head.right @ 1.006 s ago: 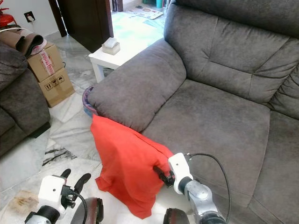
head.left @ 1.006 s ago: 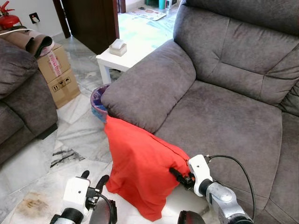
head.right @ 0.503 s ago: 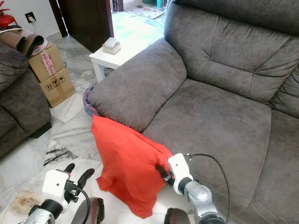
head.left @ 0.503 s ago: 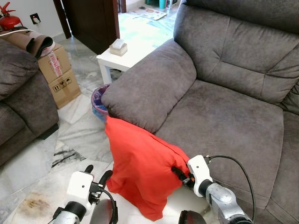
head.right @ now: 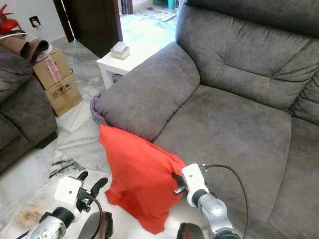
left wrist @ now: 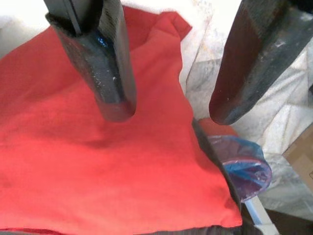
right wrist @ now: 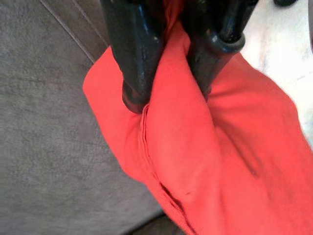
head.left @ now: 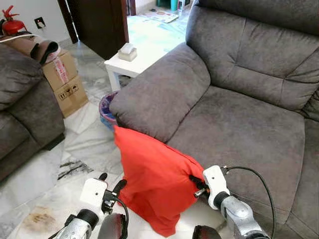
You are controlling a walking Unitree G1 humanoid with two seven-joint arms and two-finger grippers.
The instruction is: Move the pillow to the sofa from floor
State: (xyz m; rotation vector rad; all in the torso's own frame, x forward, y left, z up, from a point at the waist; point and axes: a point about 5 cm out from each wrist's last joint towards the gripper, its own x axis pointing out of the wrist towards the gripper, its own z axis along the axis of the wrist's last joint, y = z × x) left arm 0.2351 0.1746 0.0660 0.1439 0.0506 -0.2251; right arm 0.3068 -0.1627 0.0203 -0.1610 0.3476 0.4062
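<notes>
A red pillow (head.left: 152,179) hangs against the front of the grey sofa (head.left: 234,124), its top corner resting against the front of the sofa's arm (head.left: 159,97) and its lower end on the marble floor. My right gripper (head.left: 195,182) is shut on the pillow's right edge by the seat front; in the right wrist view the fabric (right wrist: 171,127) is pinched between both fingers (right wrist: 134,63). My left gripper (head.left: 111,183) stands open just left of the pillow's lower part, close to it. In the left wrist view its fingers (left wrist: 105,68) straddle the red cloth (left wrist: 98,166) without touching.
A blue-lined bin (head.left: 106,109) sits behind the pillow beside the sofa arm. A white side table (head.left: 130,62) holds a small box. Cardboard boxes (head.left: 65,82) and a second grey sofa (head.left: 22,114) stand on the left. Marble floor (head.left: 75,164) lies open in front.
My left gripper has moved right and forward, closing in on the pillow's lower left side. The right gripper keeps its hold, staying almost in place. The camera has drifted a little.
</notes>
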